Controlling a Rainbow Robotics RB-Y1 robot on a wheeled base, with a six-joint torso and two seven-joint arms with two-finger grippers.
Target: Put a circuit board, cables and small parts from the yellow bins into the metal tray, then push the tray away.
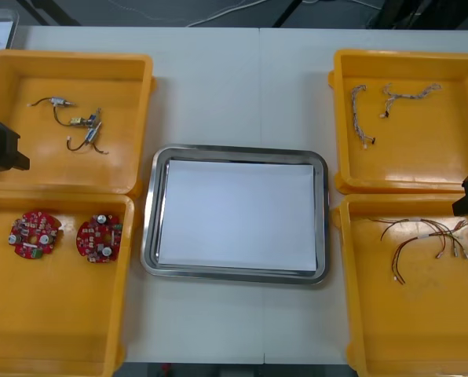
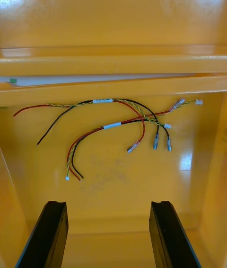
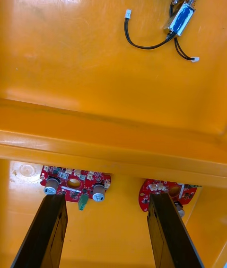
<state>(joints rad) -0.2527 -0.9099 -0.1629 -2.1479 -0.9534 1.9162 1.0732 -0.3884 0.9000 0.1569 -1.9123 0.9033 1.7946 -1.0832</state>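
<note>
Two pincers hang with fingers apart, nothing between them. The left pincer (image 3: 105, 199) is over the near left bin (image 1: 53, 330). Two boards lie right at its fingertips, one (image 3: 75, 186) beside one tip, the other (image 3: 166, 191) partly hidden behind the other finger. Being round, they show no long axis. Just past them the rims (image 3: 113, 147) of both left bins cross the fingers' line. Farther on, in the far left bin (image 3: 71, 50), lie metal parts (image 3: 182, 14) with thin black leads, set slantwise, off toward the finger that covers the board.

The right pincer (image 2: 108, 204) is over the near right bin (image 2: 113, 187). Ahead of its tips, apart from them, lie red and yellow cables (image 2: 118, 125) mixed with black ones. They run crosswise to the fingers, and several ends curl back toward the pincer. Beyond them two bin rims bar the way. The far right bin (image 1: 422, 169) holds twisted cables (image 1: 391, 100).

Inward of both pincers, on the tabletop (image 1: 218, 94), sits the tray (image 1: 150, 212), white inside. Its long axis runs from one pincer toward the other. The near bins stand just beside its short ends.
</note>
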